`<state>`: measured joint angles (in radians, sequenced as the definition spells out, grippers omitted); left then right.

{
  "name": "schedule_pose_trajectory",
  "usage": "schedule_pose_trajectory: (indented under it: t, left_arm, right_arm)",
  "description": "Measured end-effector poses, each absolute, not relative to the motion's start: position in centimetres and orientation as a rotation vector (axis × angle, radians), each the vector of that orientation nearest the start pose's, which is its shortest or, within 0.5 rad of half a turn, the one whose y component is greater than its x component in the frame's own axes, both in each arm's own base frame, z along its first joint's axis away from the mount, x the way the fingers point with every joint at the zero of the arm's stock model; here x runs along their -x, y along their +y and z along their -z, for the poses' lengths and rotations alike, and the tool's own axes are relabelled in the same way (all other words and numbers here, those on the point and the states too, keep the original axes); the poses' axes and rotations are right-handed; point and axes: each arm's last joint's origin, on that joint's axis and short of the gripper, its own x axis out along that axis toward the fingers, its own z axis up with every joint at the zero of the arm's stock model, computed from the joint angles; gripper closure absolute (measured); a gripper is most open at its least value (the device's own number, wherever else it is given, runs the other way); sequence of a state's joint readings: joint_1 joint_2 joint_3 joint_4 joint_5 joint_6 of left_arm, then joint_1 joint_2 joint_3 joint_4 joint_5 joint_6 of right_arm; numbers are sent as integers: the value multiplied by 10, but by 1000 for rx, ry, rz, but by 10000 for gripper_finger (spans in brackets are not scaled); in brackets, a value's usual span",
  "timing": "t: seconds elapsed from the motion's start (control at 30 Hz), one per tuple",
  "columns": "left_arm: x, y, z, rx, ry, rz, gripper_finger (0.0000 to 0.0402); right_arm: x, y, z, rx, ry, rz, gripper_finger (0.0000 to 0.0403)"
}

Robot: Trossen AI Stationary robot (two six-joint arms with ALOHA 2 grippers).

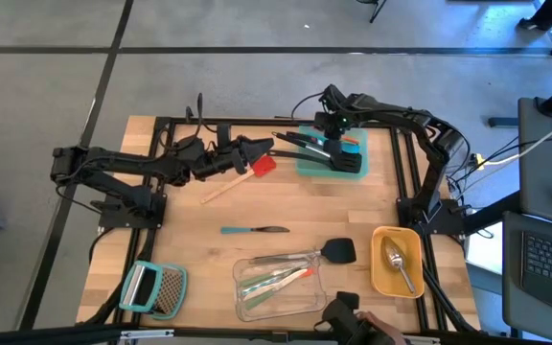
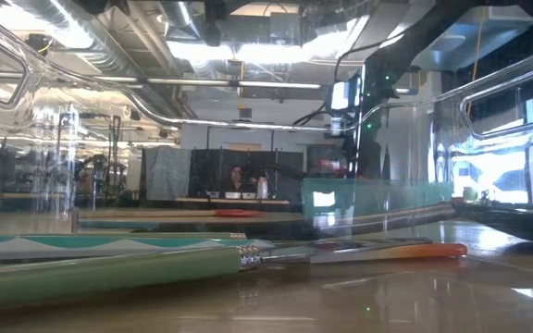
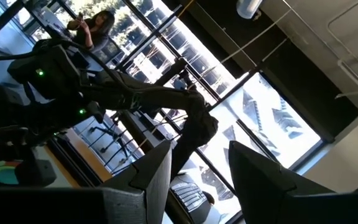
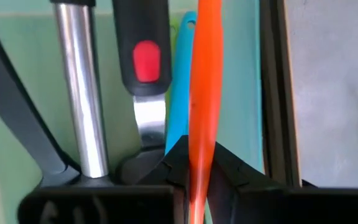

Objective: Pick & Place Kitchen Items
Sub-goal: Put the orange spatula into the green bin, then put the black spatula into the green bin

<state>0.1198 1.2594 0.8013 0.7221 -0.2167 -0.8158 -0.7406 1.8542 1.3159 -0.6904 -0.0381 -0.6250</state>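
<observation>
Readable text: none in any view.
Labels, brands, numbers: none legible on utensils, containers, arms or the room behind.

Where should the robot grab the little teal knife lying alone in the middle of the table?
Probably the teal handle, coming straight down from above. The knife lies flat on the bare wood with nothing touching it, so the top is open. The handle looks thicker than the thin dark blade, so it should give the fingers more to squeeze.

Wooden table (image 1: pixel 257 206), black frame rails. Directly on it: teal tray (image 1: pixel 304 163) at far edge, yellow container (image 1: pixel 383 276), clear container (image 1: pixel 247 305), grater (image 1: pixel 153 288), slim teal tool (image 1: pixel 253 230) mid-table, black spatula (image 1: pixel 336 252) overlapping clear container's rim.
</observation>
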Motion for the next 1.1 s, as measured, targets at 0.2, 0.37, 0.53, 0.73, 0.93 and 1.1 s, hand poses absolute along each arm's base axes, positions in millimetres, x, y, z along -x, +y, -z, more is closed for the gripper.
schedule_pose_trajectory:
  t: [0.2,0.37,0.53,0.73,0.93,1.1]
  left_arm:
    - [-275,40,-325,815,-388,-211,247]
    - [-275,42,-325,814,-391,-217,247]
    - [-275,43,-325,813,-392,-221,247]
    - [-275,43,-325,813,-392,-221,247]
    - [-275,43,-325,813,-392,-221,247]
    - [-275,44,-325,799,-392,-228,247]
  right_arm:
    - [-270,-246,-191,40,1294,218,360]
    - [-270,-246,-191,38,1293,221,333]
    - [-271,-247,-192,46,1293,253,302]
    - [-271,-250,-193,55,1312,344,264]
    - [-269,-249,-195,34,1332,417,228]
    - [-268,-248,-205,28,1310,464,202]
